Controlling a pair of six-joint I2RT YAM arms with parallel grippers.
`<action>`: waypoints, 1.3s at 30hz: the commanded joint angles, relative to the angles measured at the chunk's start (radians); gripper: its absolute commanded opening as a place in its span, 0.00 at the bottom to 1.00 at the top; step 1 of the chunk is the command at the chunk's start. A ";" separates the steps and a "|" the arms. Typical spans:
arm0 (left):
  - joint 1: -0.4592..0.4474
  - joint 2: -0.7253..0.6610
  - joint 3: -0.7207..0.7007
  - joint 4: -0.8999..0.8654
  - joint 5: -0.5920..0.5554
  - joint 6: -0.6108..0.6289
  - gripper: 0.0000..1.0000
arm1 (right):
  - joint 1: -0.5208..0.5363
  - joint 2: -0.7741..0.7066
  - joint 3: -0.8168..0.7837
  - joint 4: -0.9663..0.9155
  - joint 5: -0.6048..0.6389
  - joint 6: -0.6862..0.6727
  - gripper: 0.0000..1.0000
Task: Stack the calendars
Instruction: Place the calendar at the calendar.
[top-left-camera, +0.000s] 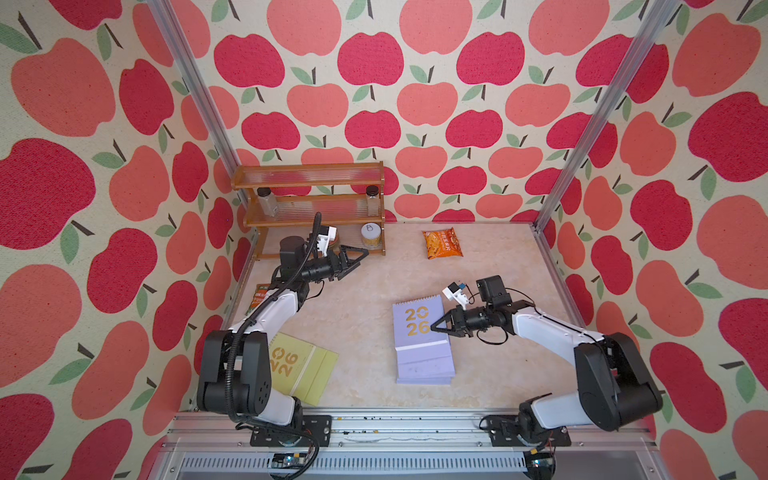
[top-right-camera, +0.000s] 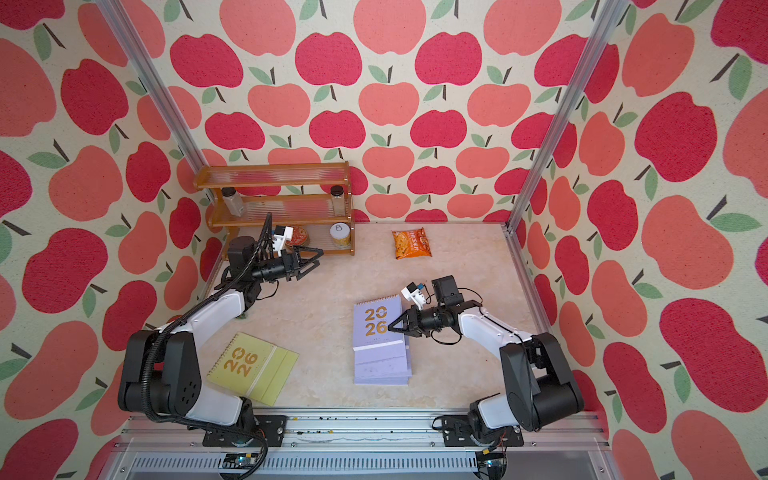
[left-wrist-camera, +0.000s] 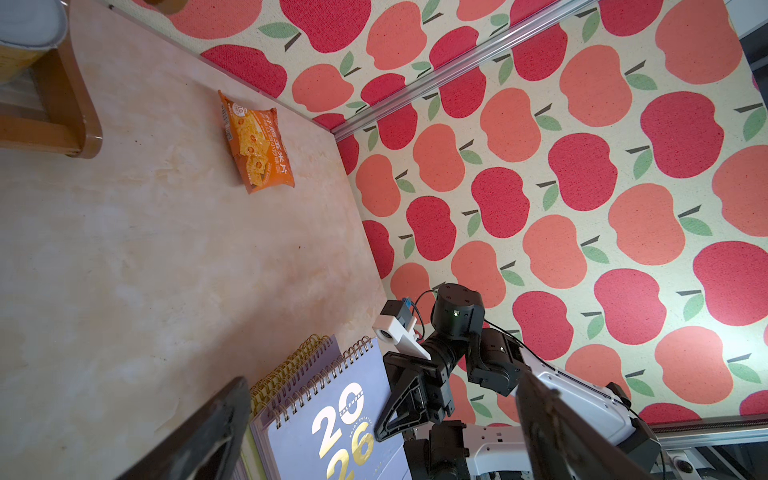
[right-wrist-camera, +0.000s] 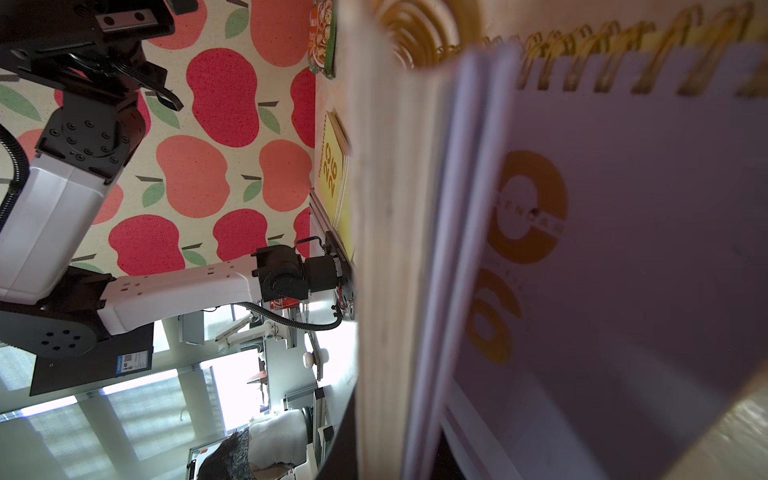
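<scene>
A stack of lavender calendars (top-left-camera: 426, 361) lies mid-table, seen in both top views. Its top calendar (top-left-camera: 417, 322) shows a gold "2026" cover and gold spirals at the far end. My right gripper (top-left-camera: 434, 326) is shut on that top calendar's right edge. In the right wrist view the cover (right-wrist-camera: 623, 249) fills the right part of the picture, with page edges blurred in the middle. A yellow-green calendar (top-left-camera: 303, 368) lies flat at the front left, beside the left arm's base. My left gripper (top-left-camera: 363, 254) hangs open and empty before the shelf, far from the stack.
A wooden shelf (top-left-camera: 309, 208) with jars and a tin (top-left-camera: 370, 235) stands at the back left. An orange snack packet (top-left-camera: 442, 244) lies at the back, right of the shelf. An orange-red and green packet (top-left-camera: 257, 295) lies partly hidden under the left arm. Walls enclose three sides.
</scene>
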 joint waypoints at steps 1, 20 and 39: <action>-0.001 -0.010 -0.010 -0.001 0.010 0.028 0.98 | 0.006 0.004 0.013 -0.039 0.014 -0.049 0.16; 0.001 -0.024 0.030 -0.161 -0.045 0.108 1.00 | 0.008 -0.040 0.086 -0.267 0.324 -0.142 0.68; 0.075 -0.244 0.235 -1.319 -0.806 0.256 0.99 | 0.153 -0.030 0.393 -0.353 0.903 -0.336 0.86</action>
